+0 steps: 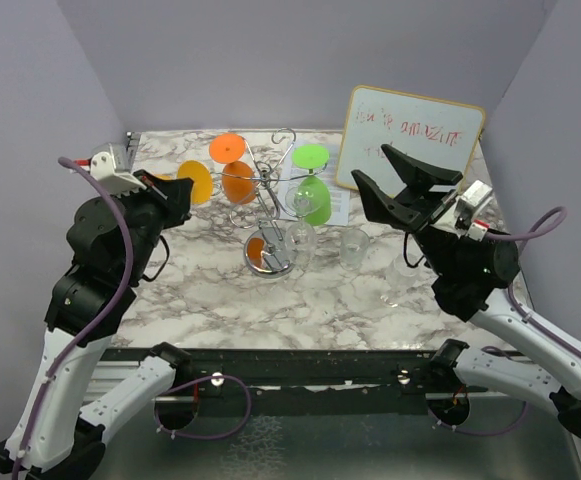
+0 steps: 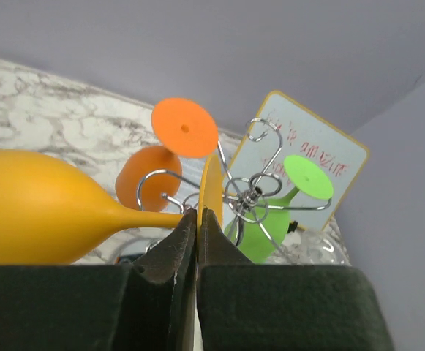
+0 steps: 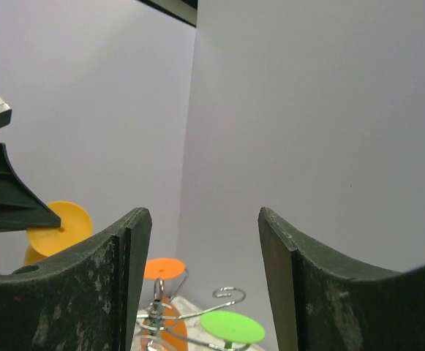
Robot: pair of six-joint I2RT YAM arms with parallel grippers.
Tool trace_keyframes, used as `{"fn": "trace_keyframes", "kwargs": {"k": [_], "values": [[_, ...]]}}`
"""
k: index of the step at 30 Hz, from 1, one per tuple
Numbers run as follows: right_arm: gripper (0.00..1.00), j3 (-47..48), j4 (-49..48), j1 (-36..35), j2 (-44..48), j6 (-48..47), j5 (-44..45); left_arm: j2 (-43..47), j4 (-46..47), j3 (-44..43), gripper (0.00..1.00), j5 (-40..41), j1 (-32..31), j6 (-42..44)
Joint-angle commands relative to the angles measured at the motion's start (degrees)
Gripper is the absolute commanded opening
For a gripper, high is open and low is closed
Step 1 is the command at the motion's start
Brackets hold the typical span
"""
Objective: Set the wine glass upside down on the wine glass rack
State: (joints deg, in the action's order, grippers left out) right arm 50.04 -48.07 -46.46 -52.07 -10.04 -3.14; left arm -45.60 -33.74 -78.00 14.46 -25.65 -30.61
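Note:
My left gripper (image 1: pixel 173 192) is shut on the foot of a yellow wine glass (image 1: pixel 196 183), held in the air just left of the wine glass rack (image 1: pixel 267 186). In the left wrist view the fingertips (image 2: pixel 186 230) pinch the thin yellow foot (image 2: pixel 211 186); the stem and bowl (image 2: pixel 36 208) point left, lying sideways. The chrome rack (image 2: pixel 250 191) stands just beyond. An orange glass (image 1: pixel 236 176) and a green glass (image 1: pixel 313 194) hang upside down on it. My right gripper (image 1: pixel 382 172) is open and empty, raised right of the rack, also shown in the right wrist view (image 3: pixel 203 216).
Two clear glasses (image 1: pixel 353 248) (image 1: pixel 301 240) stand on the marble table (image 1: pixel 220 300) near the rack's disc base (image 1: pixel 270 256). A whiteboard (image 1: pixel 411 138) leans at the back right, with a paper sheet under it. Grey walls close in on three sides.

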Motion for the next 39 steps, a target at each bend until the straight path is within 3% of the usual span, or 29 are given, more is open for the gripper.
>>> {"fn": "trace_keyframes", "kwargs": {"k": [1, 14, 26, 32, 39], "values": [[0.65, -3.6, 4.3, -0.4, 2.7, 4.3, 0.6, 0.8, -3.0, 5.8, 0.00, -3.6, -0.4, -5.9], [0.64, -6.3, 6.8, -0.4, 5.9, 6.9, 0.7, 2.6, 4.4, 12.4, 0.00, -5.7, -0.4, -23.4], [0.63, -6.5, 7.9, -0.4, 7.2, 7.9, 1.0, 1.7, 8.4, 13.8, 0.00, -0.5, -0.4, -36.2], [0.63, -6.5, 8.6, -0.4, 7.8, 7.9, 1.3, 3.2, 8.9, 15.3, 0.00, 4.7, -0.4, -38.8], [0.63, -6.5, 9.0, -0.4, 8.1, 8.0, 1.5, 2.9, 9.8, 16.4, 0.00, 3.2, -0.4, -41.5]]}}
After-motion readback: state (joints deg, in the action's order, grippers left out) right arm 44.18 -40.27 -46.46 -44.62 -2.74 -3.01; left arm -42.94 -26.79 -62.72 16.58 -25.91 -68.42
